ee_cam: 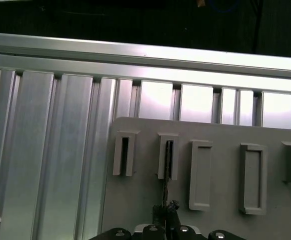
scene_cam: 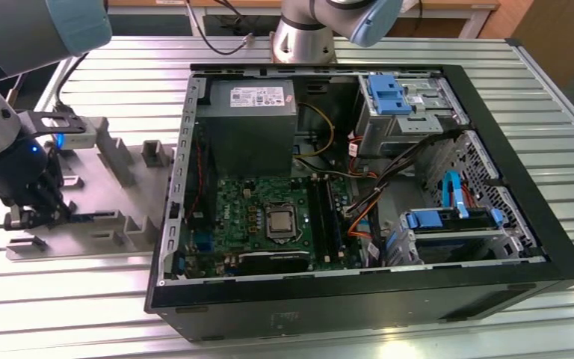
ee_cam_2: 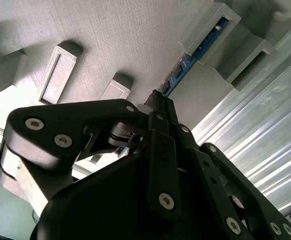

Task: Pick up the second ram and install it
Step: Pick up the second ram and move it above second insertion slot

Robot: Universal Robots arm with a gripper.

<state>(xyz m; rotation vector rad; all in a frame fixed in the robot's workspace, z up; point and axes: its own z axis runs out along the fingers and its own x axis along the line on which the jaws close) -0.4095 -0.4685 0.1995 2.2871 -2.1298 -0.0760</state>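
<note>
Slatted aluminium table (scene_cam: 566, 97) carries an open computer case (scene_cam: 367, 299), lying on its side with the motherboard (scene_cam: 252, 202) exposed. A grey slotted fixture (scene_cam: 117, 202) sits beside the case, toward the exterior view's left. The gripper (scene_cam: 33, 217) is down over the fixture's near end. In both wrist views the fingers (ee_cam_2: 161, 112) are pinched together on the middle of the second ram (ee_cam_2: 185, 65), which stands on edge in the fixture's slots (ee_cam: 169, 155).
</note>
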